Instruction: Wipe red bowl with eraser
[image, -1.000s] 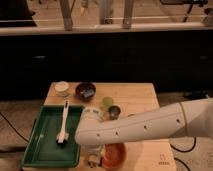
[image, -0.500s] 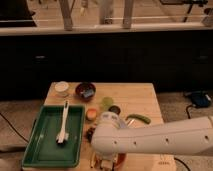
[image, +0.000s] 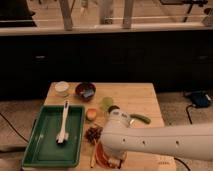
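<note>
Wooden desk fills the lower middle of your one camera view. At its front edge, the red bowl sits just right of the green tray, half covered by the white arm. The gripper hangs over the bowl; whether it is apart or clamped you cannot tell.

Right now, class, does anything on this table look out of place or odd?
The small blue block lies inside the dark bowl, an odd place for it. The red bowl sits near the front edge of the table, largely covered by the arm, whose pincer is down over it.
</note>
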